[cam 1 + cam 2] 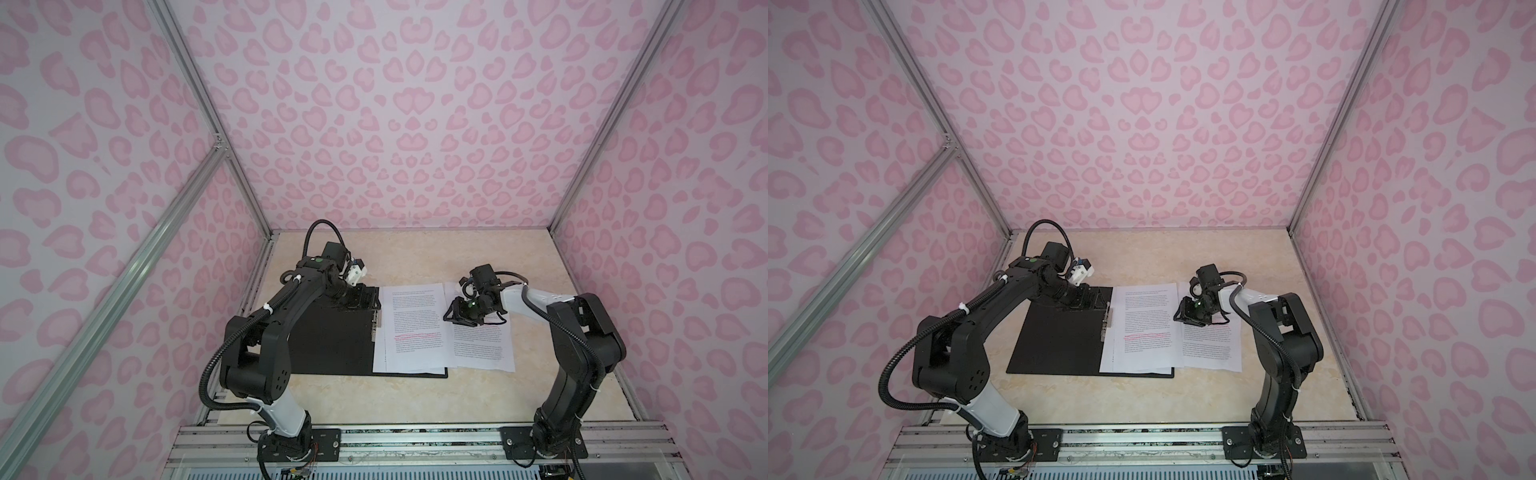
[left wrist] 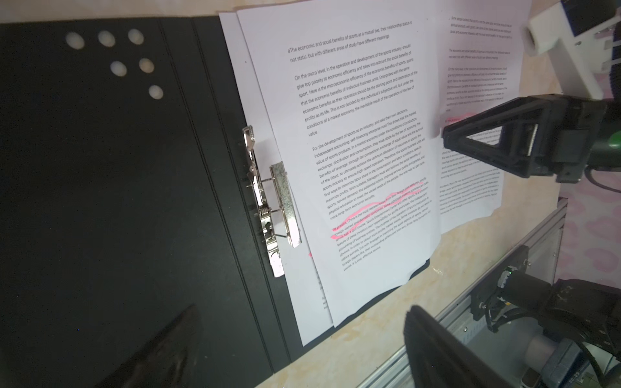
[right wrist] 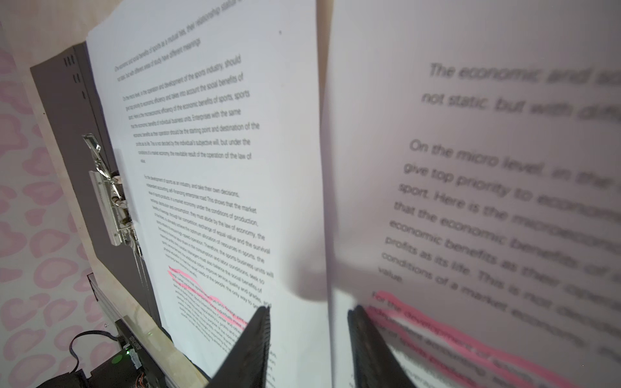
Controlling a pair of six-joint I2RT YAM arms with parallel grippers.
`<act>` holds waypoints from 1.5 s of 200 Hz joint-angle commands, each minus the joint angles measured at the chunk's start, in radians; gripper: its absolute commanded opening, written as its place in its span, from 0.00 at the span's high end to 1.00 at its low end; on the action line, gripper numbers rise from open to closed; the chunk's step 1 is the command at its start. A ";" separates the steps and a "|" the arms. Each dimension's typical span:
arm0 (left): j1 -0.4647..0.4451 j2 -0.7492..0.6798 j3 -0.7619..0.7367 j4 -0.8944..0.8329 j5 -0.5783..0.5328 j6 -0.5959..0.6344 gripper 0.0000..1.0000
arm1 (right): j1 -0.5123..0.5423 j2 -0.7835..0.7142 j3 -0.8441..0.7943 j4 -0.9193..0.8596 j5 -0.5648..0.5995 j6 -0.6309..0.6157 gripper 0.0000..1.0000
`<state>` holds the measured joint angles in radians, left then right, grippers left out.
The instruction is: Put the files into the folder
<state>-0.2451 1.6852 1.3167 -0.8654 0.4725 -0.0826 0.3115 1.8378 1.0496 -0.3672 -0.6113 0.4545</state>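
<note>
Lying lengthwise near-to-far: files

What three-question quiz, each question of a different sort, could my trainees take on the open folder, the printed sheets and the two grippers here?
1. True or false: the folder lies closed, blue side up.
2. The left gripper is: A, open above the folder's black left half; B, shut on a sheet; C, out of view.
3. Fill in: the right gripper hangs with jaws apart over the edge of the printed sheet that lies mostly on the ___.
Key: 1 false; 2 A; 3 table.
</note>
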 commanded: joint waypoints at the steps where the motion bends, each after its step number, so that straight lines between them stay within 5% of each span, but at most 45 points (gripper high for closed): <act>1: 0.004 0.011 0.003 -0.019 0.040 0.007 0.04 | 0.002 0.026 0.006 -0.015 -0.005 -0.019 0.58; 184: 0.020 0.068 0.017 -0.040 0.083 0.007 0.04 | 0.030 -0.009 -0.013 -0.010 -0.099 -0.013 0.60; 300: 0.030 0.080 0.020 -0.049 0.103 0.009 0.04 | 0.083 0.003 0.017 -0.068 -0.054 -0.025 0.60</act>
<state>-0.2176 1.7576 1.3262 -0.8932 0.5533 -0.0826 0.3855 1.8313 1.0550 -0.4076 -0.6872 0.4416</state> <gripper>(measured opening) 0.954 0.401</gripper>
